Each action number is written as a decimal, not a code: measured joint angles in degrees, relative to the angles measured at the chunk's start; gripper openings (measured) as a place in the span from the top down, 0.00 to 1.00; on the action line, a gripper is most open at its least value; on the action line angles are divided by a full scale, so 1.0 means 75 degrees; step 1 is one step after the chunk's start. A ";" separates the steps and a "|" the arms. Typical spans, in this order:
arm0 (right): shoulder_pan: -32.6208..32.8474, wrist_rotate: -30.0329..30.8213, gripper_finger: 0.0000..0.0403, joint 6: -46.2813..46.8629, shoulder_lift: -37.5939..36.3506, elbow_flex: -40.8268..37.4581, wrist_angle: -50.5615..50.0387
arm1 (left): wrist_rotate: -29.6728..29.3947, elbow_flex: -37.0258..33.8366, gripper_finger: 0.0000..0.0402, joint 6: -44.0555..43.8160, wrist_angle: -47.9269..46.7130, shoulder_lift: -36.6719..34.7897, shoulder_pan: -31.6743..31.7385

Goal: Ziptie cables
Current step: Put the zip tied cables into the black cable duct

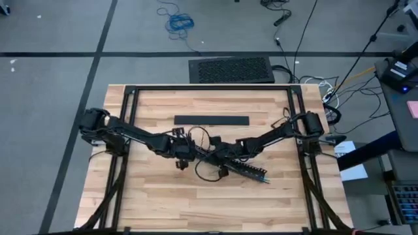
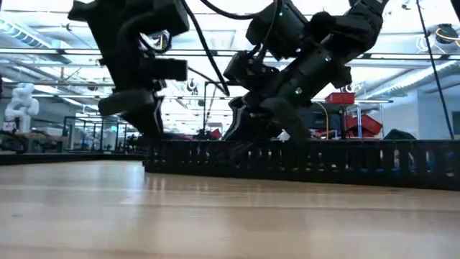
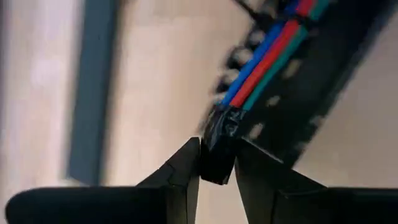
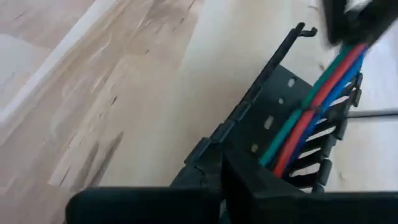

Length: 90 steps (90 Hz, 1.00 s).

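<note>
The cables (image 3: 267,59), blue, red and green wires side by side, lie along a long black slotted bar (image 1: 245,168) at the table's middle. My left gripper (image 1: 185,156) is shut on the bundle's black-wrapped end. My right gripper (image 1: 223,158) meets the bar just right of it and is shut on its wall; the cables (image 4: 311,118) run past its fingers. A thin dark ziptie loop (image 1: 204,173) is around the cables at the bar. A straight dark tail (image 4: 373,113) sticks out beside the bar. My left gripper pinches the black-wrapped end of the cables (image 3: 219,142) between its two fingertips. The fingers lie roughly in line with the bundle, which runs on from them into the slotted bar. My right gripper is shut on the slotted bar's side wall (image 4: 208,163) near one end. Its own fingers hide the exact place. The bar rests on the table.
A second flat black bar (image 1: 212,120) lies on the wood toward the far edge. Black frame rails (image 1: 209,88) run around the table. Bare wood spreads toward the near edge (image 1: 209,209).
</note>
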 joint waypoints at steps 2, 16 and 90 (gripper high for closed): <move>0.0014 -0.0033 1.00 -0.0052 0.0003 -0.0003 -0.0003 | 0.0052 0.0001 0.77 0.0053 0.0027 0.0098 0.0000; 0.0064 -0.0076 1.00 -0.0228 0.0006 -0.0003 -0.0003 | 0.0392 0.0020 0.77 0.0099 0.0172 0.0793 -0.0013; 0.0653 -0.0120 1.00 0.0104 -0.1618 -0.0023 0.0038 | 0.1487 0.0287 0.77 -0.1179 0.1095 0.0900 -0.1201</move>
